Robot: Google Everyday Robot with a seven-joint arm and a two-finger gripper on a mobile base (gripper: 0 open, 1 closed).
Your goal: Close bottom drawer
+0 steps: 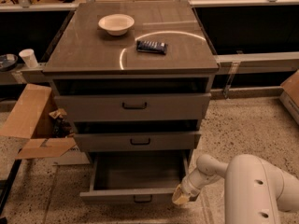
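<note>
The bottom drawer (126, 196) of the grey-brown cabinet is pulled far out, its inside empty, its small dark bar handle low at the front. The middle drawer (140, 141) and top drawer (134, 106) above it stick out slightly. My gripper (180, 196) hangs at the end of the white arm (252, 190), at the right front corner of the bottom drawer, close to or touching its front panel.
A white bowl (116, 24) and a dark packet (151, 46) lie on the cabinet top (93, 50). An open cardboard box (35, 125) sits on the speckled floor to the left. A white cup (29, 58) stands on a ledge at far left.
</note>
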